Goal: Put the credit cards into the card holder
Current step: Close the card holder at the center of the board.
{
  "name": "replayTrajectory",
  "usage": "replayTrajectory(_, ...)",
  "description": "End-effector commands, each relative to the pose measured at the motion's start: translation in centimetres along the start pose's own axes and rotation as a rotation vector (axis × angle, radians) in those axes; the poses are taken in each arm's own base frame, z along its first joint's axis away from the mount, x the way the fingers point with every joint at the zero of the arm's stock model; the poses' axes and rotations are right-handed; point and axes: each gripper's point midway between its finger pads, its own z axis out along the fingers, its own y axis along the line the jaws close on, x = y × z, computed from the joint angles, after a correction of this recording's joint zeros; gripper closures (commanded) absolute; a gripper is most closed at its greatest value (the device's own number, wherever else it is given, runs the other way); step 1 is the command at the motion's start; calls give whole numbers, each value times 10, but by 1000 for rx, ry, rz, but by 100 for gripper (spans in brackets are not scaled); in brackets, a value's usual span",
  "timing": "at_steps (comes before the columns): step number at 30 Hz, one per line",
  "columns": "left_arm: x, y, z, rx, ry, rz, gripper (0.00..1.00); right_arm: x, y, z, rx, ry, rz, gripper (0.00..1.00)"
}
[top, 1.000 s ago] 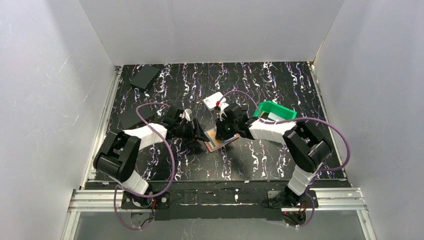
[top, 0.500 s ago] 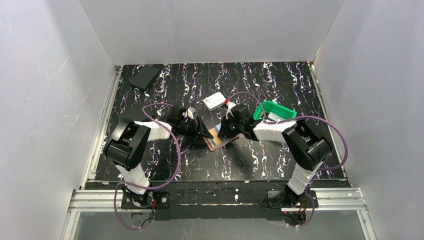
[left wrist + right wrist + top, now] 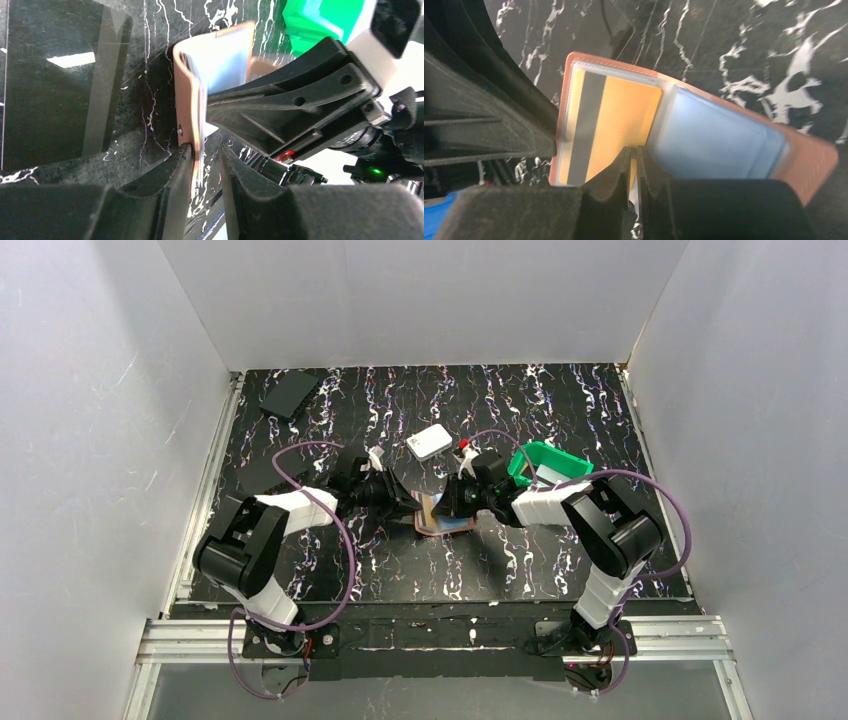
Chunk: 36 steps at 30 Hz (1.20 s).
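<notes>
I see the orange-brown leather bifold card holder (image 3: 442,515) open at mid-frame between my claws. My right claw (image 3: 633,151) pinches its yellow-card sleeve (image 3: 624,110). My left claw (image 3: 205,152) narrowly straddles its cover, grip unclear.

Top high, wide, wrists close — (opposed) sharing card holder (image 3: 186,105)

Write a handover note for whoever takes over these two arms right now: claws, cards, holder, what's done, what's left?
Left gripper: jaws astride the card holder at its cover edge; clamped or not, unclear.
Right gripper: shut on the yellow card at its near edge.
Holder: open, propped between both arms.
Done: yellow card lies in a clear sleeve.
Left: release it; a dark card lies flat nearby, perhaps next.
</notes>
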Motion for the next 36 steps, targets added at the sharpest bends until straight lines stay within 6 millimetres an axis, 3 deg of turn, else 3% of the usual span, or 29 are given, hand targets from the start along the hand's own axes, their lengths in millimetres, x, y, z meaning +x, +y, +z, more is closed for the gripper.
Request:
replayTrajectory(1, -6, -18, -13, 17, -73, 62, 76, 25, 31, -1, -135, 83, 55, 82)
replayTrajectory(6, 2, -13, -18, -26, -23, 82, 80, 25, 42, -3, -169, 77, 64, 77)
replayTrajectory(12, 9, -31, -22, 35, 18, 100, 76, 27, 47, -4, -199, 65, 110, 69)
replayTrajectory(18, 24, -45, -14, 70, 94, 120, 73, 32, 36, -15, -73, 116, 148, 55)
replayTrajectory(20, 30, -45, -9, 73, 126, 125, 73, 40, 26, -25, 11, 168, 161, 50)
replayTrajectory(26, 43, -47, 4, 74, 182, 150, 71, 34, 0, -70, 224, 163, 119, 34)
replayTrajectory(33, 59, -51, 18, 75, 241, 176, 68, 24, -40, -123, 367, 116, 140, 31)
replayTrajectory(36, 67, -52, 24, 74, 268, 182, 68, 22, -44, -135, 371, 102, 139, 29)
